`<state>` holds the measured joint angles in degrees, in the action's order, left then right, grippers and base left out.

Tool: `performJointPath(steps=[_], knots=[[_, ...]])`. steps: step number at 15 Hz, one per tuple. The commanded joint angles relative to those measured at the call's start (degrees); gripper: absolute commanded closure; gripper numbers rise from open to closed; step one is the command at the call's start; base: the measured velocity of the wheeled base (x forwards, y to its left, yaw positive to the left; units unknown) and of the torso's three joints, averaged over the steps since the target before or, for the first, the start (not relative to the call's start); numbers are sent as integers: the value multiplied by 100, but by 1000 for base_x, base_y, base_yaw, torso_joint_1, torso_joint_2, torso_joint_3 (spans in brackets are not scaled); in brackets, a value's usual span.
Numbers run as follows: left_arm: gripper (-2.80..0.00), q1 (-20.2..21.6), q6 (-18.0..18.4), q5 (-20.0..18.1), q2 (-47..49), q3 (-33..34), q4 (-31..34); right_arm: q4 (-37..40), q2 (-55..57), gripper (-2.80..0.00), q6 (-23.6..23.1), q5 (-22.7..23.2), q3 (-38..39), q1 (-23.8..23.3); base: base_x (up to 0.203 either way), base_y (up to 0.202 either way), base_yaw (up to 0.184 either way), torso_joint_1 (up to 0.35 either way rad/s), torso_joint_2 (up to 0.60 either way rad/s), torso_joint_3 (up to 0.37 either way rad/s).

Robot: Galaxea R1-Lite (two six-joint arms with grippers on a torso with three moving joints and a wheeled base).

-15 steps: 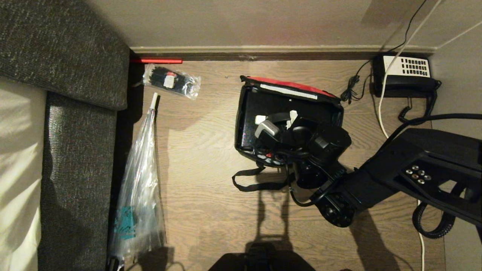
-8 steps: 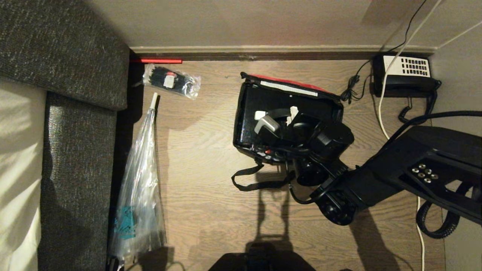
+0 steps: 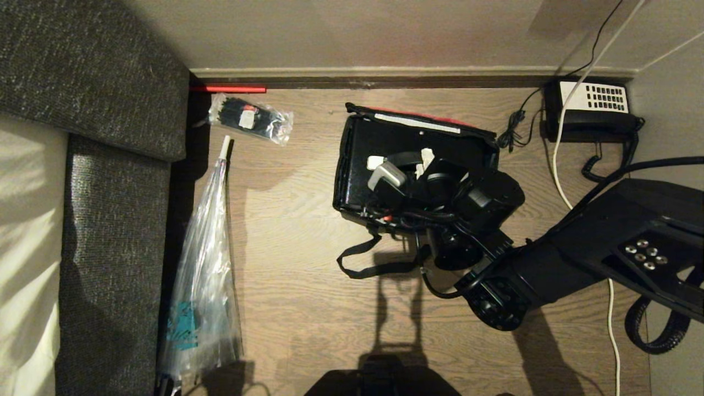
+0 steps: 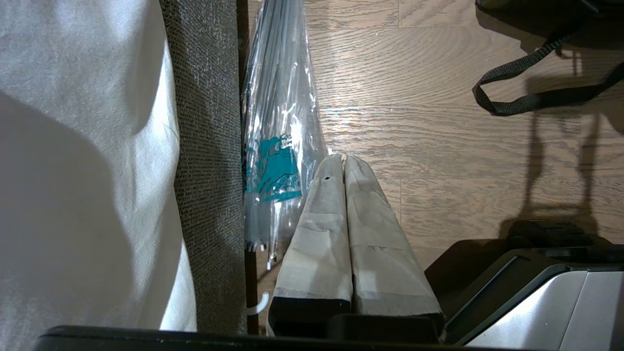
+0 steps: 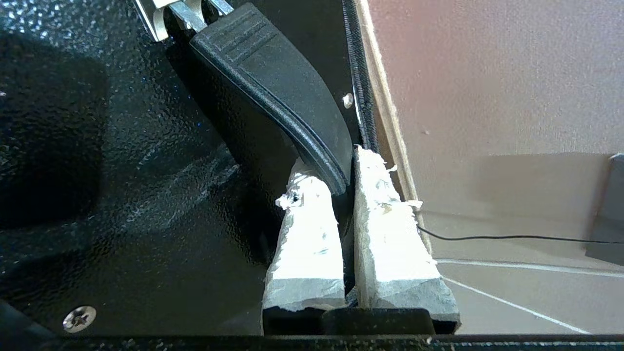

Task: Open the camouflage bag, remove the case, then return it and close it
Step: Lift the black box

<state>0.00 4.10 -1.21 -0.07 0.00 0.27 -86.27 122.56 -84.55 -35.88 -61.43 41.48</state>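
The case (image 3: pixel 357 159), a glossy black box, hangs over the camouflage bag, which it hides almost fully. Only the bag's red lid edge (image 3: pixel 445 119) behind the case and a black strap (image 3: pixel 360 263) lying on the floor in front show. My right gripper (image 5: pixel 348 170) is shut on the case's curved black handle (image 5: pixel 273 87), one taped finger on each side of it. The right arm (image 3: pixel 484 203) reaches in from the right, above the case. My left gripper (image 4: pixel 340 158) is parked high over the floor, shut and holding nothing.
A black-and-white desk telephone (image 3: pixel 591 107) with cords sits at the back right by the wall. A long clear umbrella lies along the grey sofa (image 3: pixel 110 165) on the left. A small clear bag (image 3: pixel 250 118) lies near the skirting board.
The case has risen with my right gripper, shifting a little left and toward the wall in the head view and covering more of the red lid edge. The left arm has not moved.
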Motion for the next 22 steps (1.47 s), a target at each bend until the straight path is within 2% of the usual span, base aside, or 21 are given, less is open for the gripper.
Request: performJointPath(steps=[1,4,22], knots=[[0,0,3,-2,7,9,0,-39,-66,0,-35,-25,0,9,0,0,0,0,0,0],[0,0,3,-2,7,9,0,-31,3,0,83,-25,30,8,0,0,0,0,0,0],[0,0,37,-11,-1,0,25,-12,77,0,71,-60,-114,0,0,0,0,0,0,0]])
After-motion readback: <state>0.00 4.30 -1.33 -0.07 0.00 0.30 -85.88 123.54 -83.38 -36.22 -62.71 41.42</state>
